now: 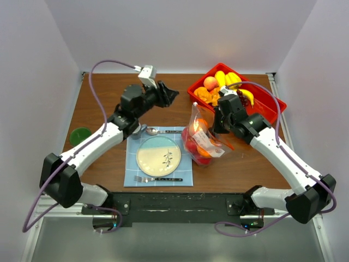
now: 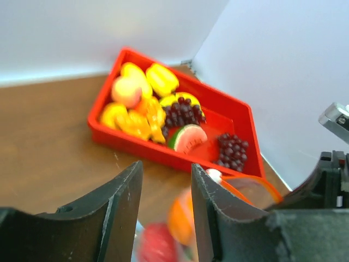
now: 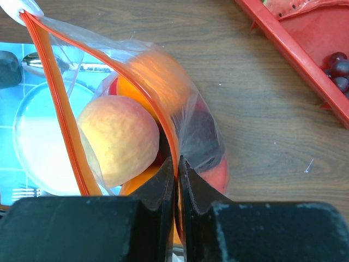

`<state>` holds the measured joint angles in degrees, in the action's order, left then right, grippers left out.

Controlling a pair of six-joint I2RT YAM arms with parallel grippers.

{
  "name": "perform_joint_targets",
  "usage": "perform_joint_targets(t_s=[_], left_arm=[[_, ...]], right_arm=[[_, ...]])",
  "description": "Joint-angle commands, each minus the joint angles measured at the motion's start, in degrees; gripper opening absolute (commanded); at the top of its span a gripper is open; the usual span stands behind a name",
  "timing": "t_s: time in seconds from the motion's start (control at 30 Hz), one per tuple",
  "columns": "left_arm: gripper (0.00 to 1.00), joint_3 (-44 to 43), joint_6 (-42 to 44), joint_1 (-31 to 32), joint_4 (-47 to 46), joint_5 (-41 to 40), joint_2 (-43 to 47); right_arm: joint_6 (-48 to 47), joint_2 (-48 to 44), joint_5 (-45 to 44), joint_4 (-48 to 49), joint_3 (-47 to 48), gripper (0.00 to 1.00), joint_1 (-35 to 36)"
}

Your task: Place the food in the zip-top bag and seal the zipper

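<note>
The zip-top bag point(image 1: 203, 136) stands open in the middle of the table, holding a peach point(image 3: 119, 139), an orange point(image 3: 154, 76) and red fruit. My right gripper point(image 3: 177, 161) is shut on the bag's orange-red zipper point(image 3: 60, 103) at the right side of the mouth; it also shows in the top view point(image 1: 218, 126). My left gripper point(image 1: 170, 95) is open and empty, raised at the back, left of the red tray. More food lies in the tray: yellow pieces point(image 1: 228, 79), oranges point(image 1: 206, 95), grapes point(image 2: 184, 112), a watermelon slice point(image 2: 187, 138).
The red tray point(image 1: 268, 105) sits at the back right. A blue placemat point(image 1: 131, 169) holds a plate point(image 1: 143, 155), fork point(image 1: 147, 179) and spoon point(image 1: 158, 131) at the front centre. A green disc point(image 1: 80, 135) lies at the left edge.
</note>
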<state>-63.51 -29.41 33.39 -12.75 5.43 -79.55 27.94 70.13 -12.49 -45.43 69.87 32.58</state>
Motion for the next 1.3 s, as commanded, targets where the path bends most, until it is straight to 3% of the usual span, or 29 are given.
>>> perform_joint_targets(t_s=[0.0,0.13,0.33,0.53,0.77,1.27], left_arm=[[0.45,2.5,10.9,-6.5,-16.1,20.9,-1.4],[0.4,2.3,12.8,-8.6,-22.0,35.9,-5.4],[0.4,-2.8,18.7,-9.0,-18.4,44.5,-11.1],[0.41,-2.1,16.5,-9.5,-24.1,50.8,-14.8],[0.41,-1.3,11.1,-9.5,-32.6,55.3,-19.0],[0.41,-3.6,5.5,-9.4,-40.2,57.6,-24.7]], right_arm=[[-1.9,0.6,1.2,1.6,2.8,0.1,0.0],[-2.1,0.6,2.0,1.5,3.0,0.1,0.1],[-2.8,-0.5,2.8,0.1,4.1,0.11,-0.1],[-3.5,-0.5,4.1,-0.6,4.8,0.11,0.0],[-4.0,0.2,4.8,-0.3,5.6,0.12,0.1],[-4.8,1.0,4.7,0.1,5.3,0.12,0.0]])
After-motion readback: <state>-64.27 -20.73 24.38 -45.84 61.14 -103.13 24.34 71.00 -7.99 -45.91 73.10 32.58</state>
